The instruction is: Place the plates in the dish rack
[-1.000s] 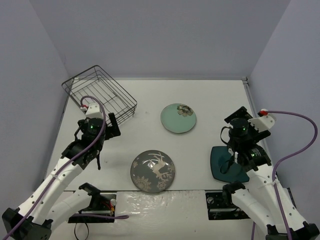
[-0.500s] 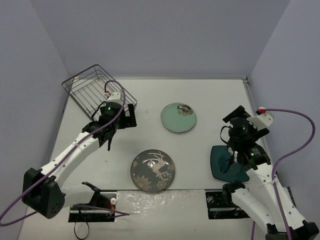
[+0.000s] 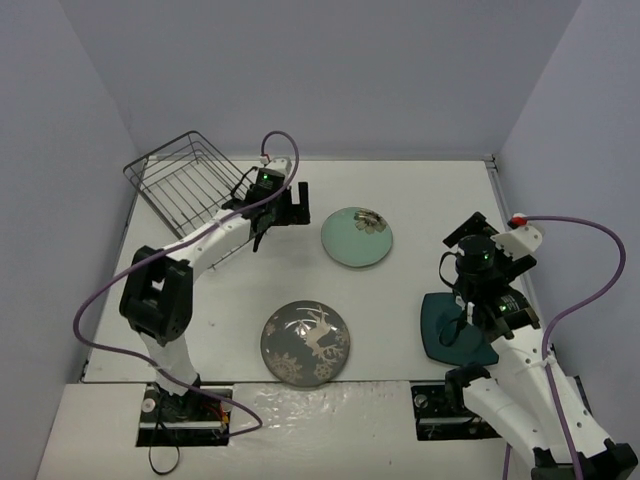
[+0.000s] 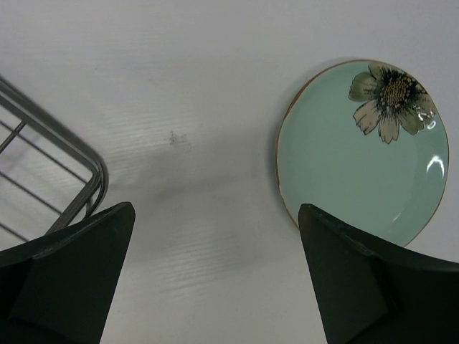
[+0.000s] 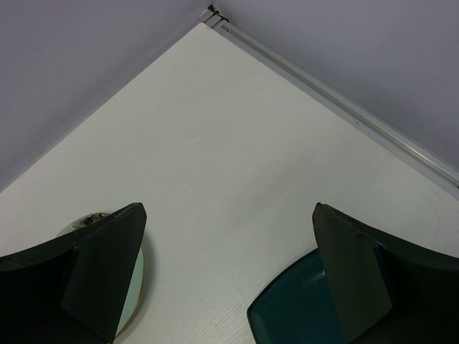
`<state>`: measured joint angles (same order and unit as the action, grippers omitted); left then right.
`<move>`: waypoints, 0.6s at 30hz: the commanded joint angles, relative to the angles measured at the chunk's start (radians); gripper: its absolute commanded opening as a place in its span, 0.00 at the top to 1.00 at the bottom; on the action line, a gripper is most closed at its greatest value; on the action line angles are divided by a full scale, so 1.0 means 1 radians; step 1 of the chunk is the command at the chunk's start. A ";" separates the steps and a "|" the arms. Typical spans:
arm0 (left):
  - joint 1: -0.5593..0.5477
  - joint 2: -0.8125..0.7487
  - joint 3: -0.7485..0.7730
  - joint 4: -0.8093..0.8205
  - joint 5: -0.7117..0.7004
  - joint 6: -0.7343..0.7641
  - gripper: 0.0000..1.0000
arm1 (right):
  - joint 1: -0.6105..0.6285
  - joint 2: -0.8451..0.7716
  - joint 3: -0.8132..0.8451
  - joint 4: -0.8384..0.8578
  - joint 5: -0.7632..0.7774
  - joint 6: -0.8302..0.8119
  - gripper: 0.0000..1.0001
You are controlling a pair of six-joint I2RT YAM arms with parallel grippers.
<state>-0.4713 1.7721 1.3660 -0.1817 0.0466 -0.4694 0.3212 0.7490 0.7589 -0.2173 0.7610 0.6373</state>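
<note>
The dish rack [image 3: 185,185] stands tilted at the back left, and its wire corner shows in the left wrist view [image 4: 98,183]. The mint-green plate [image 3: 357,237] lies flat at mid-table. My left gripper [image 3: 287,208] is open and empty, hovering between the rack and this plate [image 4: 362,158]; the open gripper [image 4: 215,215] has only bare table between its fingers. The grey deer plate [image 3: 305,342] lies near the front. The dark teal plate [image 3: 455,335] lies at the right, partly under my right arm. My right gripper [image 3: 476,232] is open and empty above its far edge [image 5: 294,315].
Purple walls enclose the white table [image 3: 420,190] on three sides. A metal strip [image 5: 337,104] runs along the right wall into the back corner. The mint plate's edge [image 5: 133,291] shows beside the right gripper's left finger. Cables loop off both arms.
My left arm has swung from the front left, past the rack's near corner, toward the back beside the mint plate. The right arm has barely moved. The plates lie as before.
</note>
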 commanded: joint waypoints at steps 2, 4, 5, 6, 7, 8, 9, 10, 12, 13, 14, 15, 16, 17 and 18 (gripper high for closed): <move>-0.001 0.090 0.177 0.024 0.011 0.031 0.03 | -0.001 0.003 0.014 0.033 0.049 -0.002 0.00; -0.001 0.128 0.216 0.024 0.018 0.037 0.03 | -0.001 -0.003 0.011 0.035 0.052 -0.004 0.00; 0.000 0.154 0.245 0.012 0.019 0.039 0.03 | -0.001 -0.006 0.010 0.036 0.054 -0.005 0.00; 0.001 0.178 0.270 0.003 0.020 0.040 0.03 | -0.001 -0.008 0.009 0.037 0.057 -0.005 0.00; 0.001 0.196 0.287 0.000 0.024 0.040 0.03 | -0.001 -0.008 0.007 0.038 0.059 -0.005 0.00; 0.002 0.214 0.305 -0.004 0.029 0.039 0.03 | 0.000 -0.007 0.006 0.040 0.062 -0.006 0.00; 0.002 0.234 0.326 -0.007 0.036 0.038 0.03 | 0.001 -0.004 0.005 0.041 0.067 -0.007 0.00; 0.002 0.250 0.326 -0.010 0.046 0.037 0.03 | -0.001 -0.003 0.005 0.041 0.067 -0.007 0.00; 0.004 0.289 0.376 -0.020 0.084 0.024 0.03 | -0.001 0.005 0.011 0.031 0.080 -0.004 0.00; 0.004 0.299 0.378 -0.019 0.108 0.022 0.03 | -0.001 0.009 0.012 0.030 0.082 -0.003 0.00; 0.005 0.307 0.375 -0.010 0.136 0.020 0.03 | -0.001 0.013 0.013 0.029 0.083 -0.002 0.00; 0.003 0.314 0.365 0.008 0.169 0.020 0.03 | -0.001 0.015 0.014 0.029 0.084 -0.002 0.00; 0.005 0.320 0.359 0.038 0.202 0.032 0.03 | -0.001 0.016 0.014 0.029 0.083 -0.002 0.00; 0.005 0.326 0.357 0.050 0.246 0.044 0.03 | 0.000 0.017 0.014 0.029 0.084 -0.003 0.00; 0.005 0.331 0.359 0.057 0.293 0.058 0.03 | 0.001 0.018 0.014 0.028 0.086 -0.003 0.00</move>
<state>-0.4709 2.1249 1.6909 -0.1991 0.1730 -0.4477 0.3211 0.7496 0.7589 -0.2211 0.7837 0.6277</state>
